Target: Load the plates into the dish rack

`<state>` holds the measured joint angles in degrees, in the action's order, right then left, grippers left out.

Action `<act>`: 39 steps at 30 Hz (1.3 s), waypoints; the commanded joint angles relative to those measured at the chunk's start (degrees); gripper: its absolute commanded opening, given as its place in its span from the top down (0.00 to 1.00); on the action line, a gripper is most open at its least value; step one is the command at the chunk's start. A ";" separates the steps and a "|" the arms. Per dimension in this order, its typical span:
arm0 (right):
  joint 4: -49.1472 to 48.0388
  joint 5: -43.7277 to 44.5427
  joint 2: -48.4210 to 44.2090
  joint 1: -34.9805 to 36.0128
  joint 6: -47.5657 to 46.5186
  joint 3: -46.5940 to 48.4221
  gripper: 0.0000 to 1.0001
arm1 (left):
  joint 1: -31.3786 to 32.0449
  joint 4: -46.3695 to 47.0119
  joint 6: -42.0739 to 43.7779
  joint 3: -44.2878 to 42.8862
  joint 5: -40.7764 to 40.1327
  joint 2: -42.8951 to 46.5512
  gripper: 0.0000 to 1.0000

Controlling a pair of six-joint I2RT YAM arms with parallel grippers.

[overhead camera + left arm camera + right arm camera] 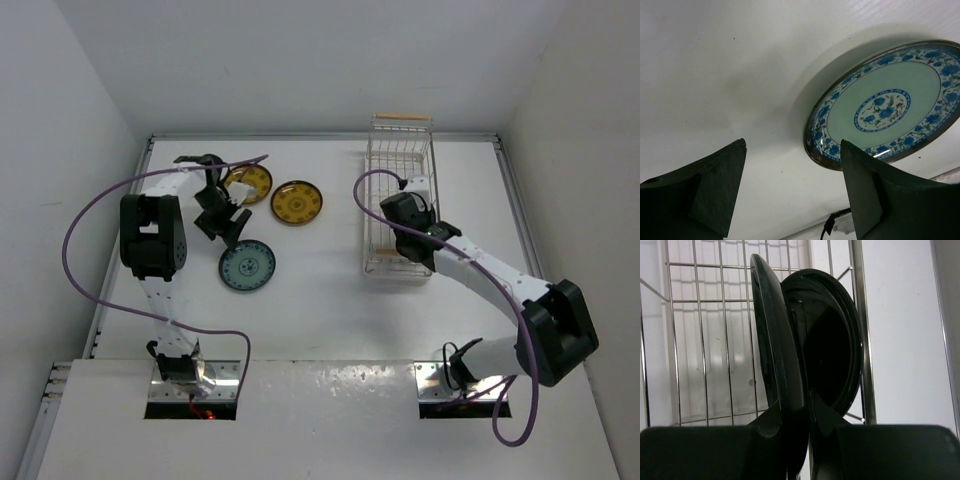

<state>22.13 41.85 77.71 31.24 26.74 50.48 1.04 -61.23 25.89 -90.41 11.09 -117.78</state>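
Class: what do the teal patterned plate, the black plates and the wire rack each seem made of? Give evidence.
Pale teal patterned round plate: probably glazed ceramic or enamel; glossy face, dark metallic-looking rim.
Plain glossy black round plates: glazed ceramic or plastic; sharp highlights.
White-silver wire dish rack: metal wire, shiny; thin straight rods.
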 commanded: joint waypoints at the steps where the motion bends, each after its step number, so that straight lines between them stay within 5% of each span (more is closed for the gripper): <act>1: -2.71 -0.71 2.00 -0.39 -0.73 1.29 1.00 | -0.25 1.11 0.83 1.46 -0.72 0.44 0.20; 3: -3.06 -1.68 2.96 -0.39 -0.64 1.46 1.00 | -0.25 1.12 1.53 2.68 -0.72 0.44 0.20; 8: -0.78 -3.52 4.90 -1.01 -0.63 4.54 0.62 | -0.25 2.35 2.06 5.94 0.33 -0.88 0.20; 14: 0.19 -4.14 4.12 -1.01 -6.17 8.93 0.36 | -0.25 2.44 2.14 6.39 6.64 -2.63 0.27; 15: 0.11 -4.92 3.94 -0.92 -7.83 10.85 0.31 | -0.25 1.65 2.15 6.39 8.66 -3.33 0.32; 18: -0.07 -5.72 2.97 -0.92 -10.12 13.40 0.24 | -0.25 -1.16 4.16 5.25 13.07 -4.82 0.66; 19: -0.42 -5.72 2.88 -0.92 -10.30 13.77 0.22 | -0.25 -1.69 4.17 4.64 13.08 -4.83 0.85; 21: -0.33 -5.98 2.36 -0.92 -11.01 15.34 0.18 | -0.25 -2.40 4.17 4.01 14.48 -5.36 1.00; 27: -1.55 -14.50 2.18 -0.40 -11.36 17.99 0.11 | -0.77 -5.56 4.17 -4.23 20.17 -3.51 1.00; 30: -6.39 -27.84 3.41 1.36 -13.20 17.46 0.11 | -0.07 -8.98 7.06 -11.96 27.47 -1.24 1.00; 33: -9.37 -50.11 8.84 4.07 -13.12 21.04 0.11 | 2.56 -13.29 12.33 -18.91 36.06 0.43 1.00; 39: -17.82 -59.07 17.45 5.84 -7.68 24.93 0.12 | 4.85 -13.30 12.35 -23.49 44.62 2.29 1.00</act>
<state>11.53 -6.81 92.44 36.80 16.14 72.36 4.71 -71.33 35.81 -111.50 45.84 -118.52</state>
